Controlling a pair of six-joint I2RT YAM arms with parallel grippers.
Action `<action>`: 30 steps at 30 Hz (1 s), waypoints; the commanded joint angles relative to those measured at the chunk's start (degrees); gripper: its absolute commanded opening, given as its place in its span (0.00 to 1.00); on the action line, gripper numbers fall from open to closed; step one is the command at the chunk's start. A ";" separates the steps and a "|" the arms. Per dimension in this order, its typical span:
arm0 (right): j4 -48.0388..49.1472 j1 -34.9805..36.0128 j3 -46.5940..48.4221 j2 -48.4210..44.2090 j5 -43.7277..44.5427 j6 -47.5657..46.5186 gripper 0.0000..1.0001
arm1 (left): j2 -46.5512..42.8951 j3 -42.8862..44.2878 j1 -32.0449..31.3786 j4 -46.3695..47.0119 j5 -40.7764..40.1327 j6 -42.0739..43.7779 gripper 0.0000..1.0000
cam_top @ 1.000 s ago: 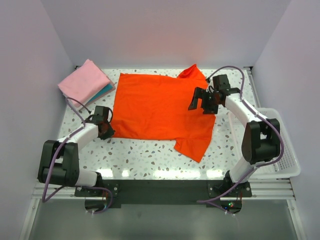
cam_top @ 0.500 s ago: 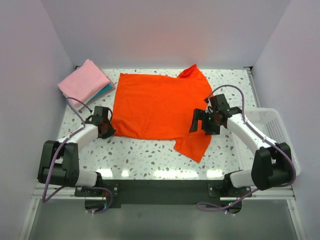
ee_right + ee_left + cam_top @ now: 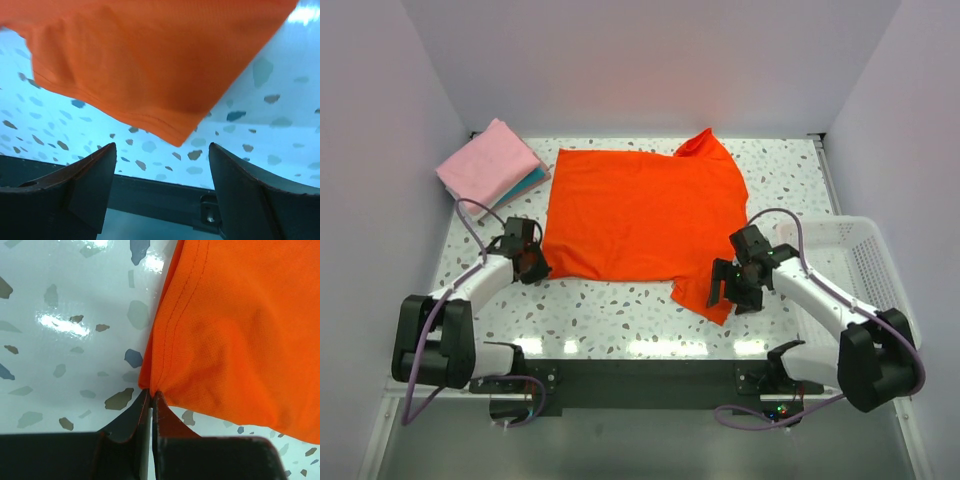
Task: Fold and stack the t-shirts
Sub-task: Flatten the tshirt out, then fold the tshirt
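A bright orange-red t-shirt (image 3: 640,215) lies spread flat on the speckled table. My left gripper (image 3: 532,262) is shut on the shirt's near left corner (image 3: 152,385), pinching the cloth low on the table. My right gripper (image 3: 728,298) is open and empty just above the shirt's near right sleeve (image 3: 705,285); the sleeve's tip (image 3: 175,135) lies between the spread fingers. A folded pink t-shirt (image 3: 488,165) lies on a folded teal one (image 3: 532,183) at the far left corner.
A white mesh basket (image 3: 860,280) stands on the table at its right edge beside the right arm. The table's near edge and a dark rail (image 3: 150,200) lie just past the right gripper.
My right gripper has moved from the shirt's far right side toward me along its right edge, down to the near sleeve. The left gripper shifted slightly nearer with the corner.
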 commanded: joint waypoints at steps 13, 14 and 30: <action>0.83 7.24 -6.40 0.07 6.77 13.62 0.60 | -3.41 0.85 3.30 -3.18 2.28 7.28 0.00; 1.09 7.24 -6.41 0.25 7.30 13.89 0.59 | -3.41 0.94 3.65 -3.18 2.45 7.45 0.00; 1.55 7.59 -4.92 3.33 6.69 14.68 0.10 | -3.50 3.93 4.70 -6.86 4.30 7.28 0.00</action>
